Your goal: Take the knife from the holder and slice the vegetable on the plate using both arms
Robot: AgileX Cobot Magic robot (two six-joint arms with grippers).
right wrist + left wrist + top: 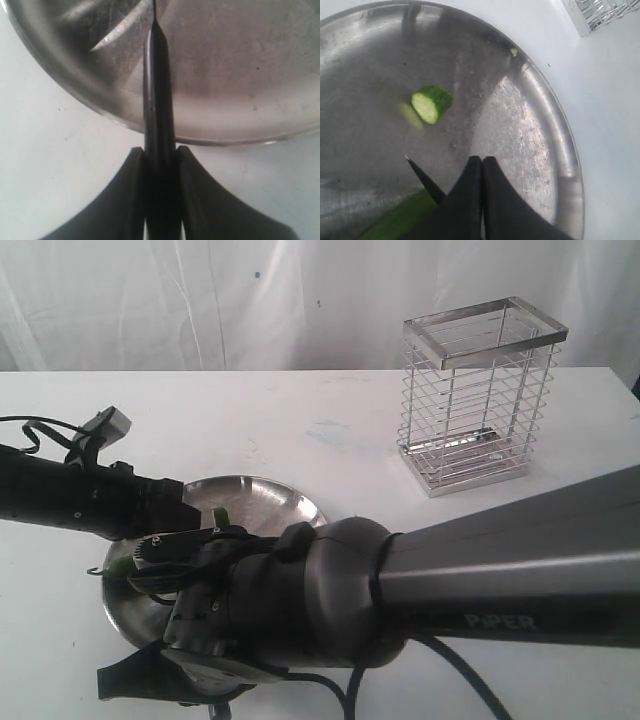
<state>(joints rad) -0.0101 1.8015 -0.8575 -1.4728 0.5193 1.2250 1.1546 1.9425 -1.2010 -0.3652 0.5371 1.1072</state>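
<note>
The steel plate [285,498] lies at the front left of the table. On it a short cut piece of the green vegetable [431,103] rests apart from the longer remaining part [395,220]. My left gripper [482,160] is shut, fingertips together with nothing visible between them, right beside that longer part. My right gripper [159,150] is shut on the knife [157,90] by its dark handle. The blade reaches over the plate's rim [240,132], and its tip [410,161] shows next to the longer part. The wire holder [480,390] stands at the back right with nothing in it.
The right arm [500,580] crosses the foreground and hides much of the plate in the exterior view. A tiny green scrap [513,51] lies near the plate's rim. A white backdrop hangs behind the white table [330,430].
</note>
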